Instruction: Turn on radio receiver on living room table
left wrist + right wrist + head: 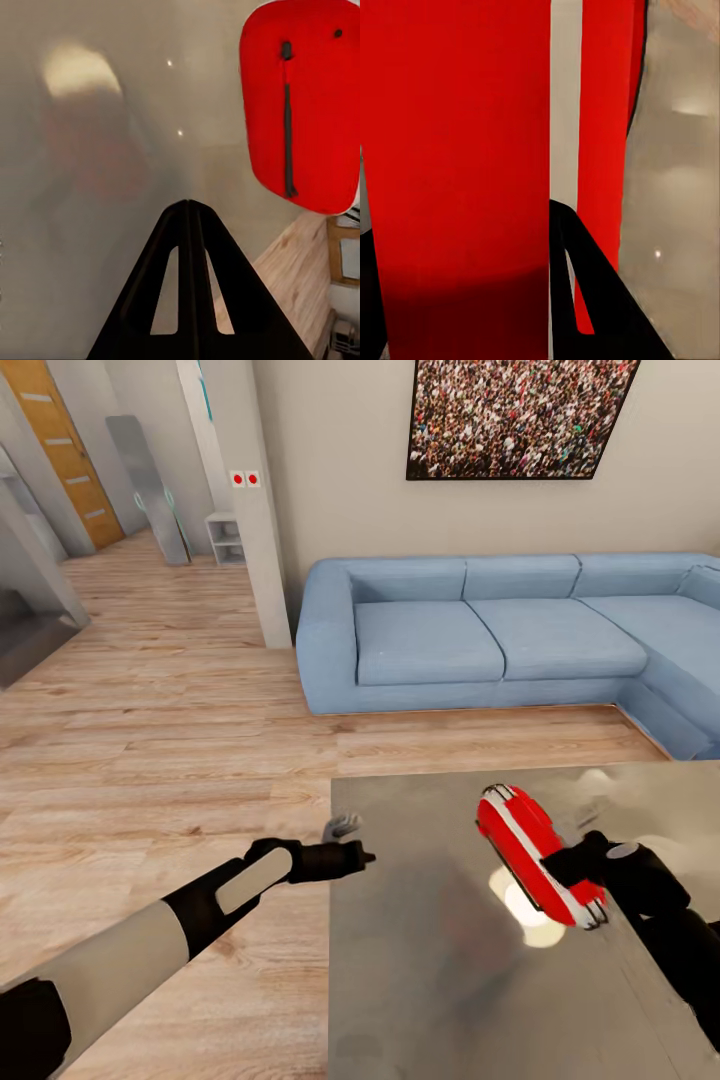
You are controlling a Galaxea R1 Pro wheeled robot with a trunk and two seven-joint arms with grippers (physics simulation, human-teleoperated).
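We are clamping our right gripper point(580, 875) around the red radio point(530, 852), holding it tilted just above the grey tabletop point(430, 960). Our left gripper point(362, 855), fingers pressed together and empty, is hovering at the tabletop's near-left edge, facing the radio.

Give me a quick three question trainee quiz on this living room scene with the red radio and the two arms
1. True or false: the radio receiver is over the grey table.
2. Which gripper is at the radio? A) left B) right C) both
3. Fill in: the left gripper's fingers are pressed ____.

Key
1. True; it sits tilted above the glossy top.
2. B; the right gripper has a finger on each side of the red body, while the left one hangs at the table's edge.
3. Together.
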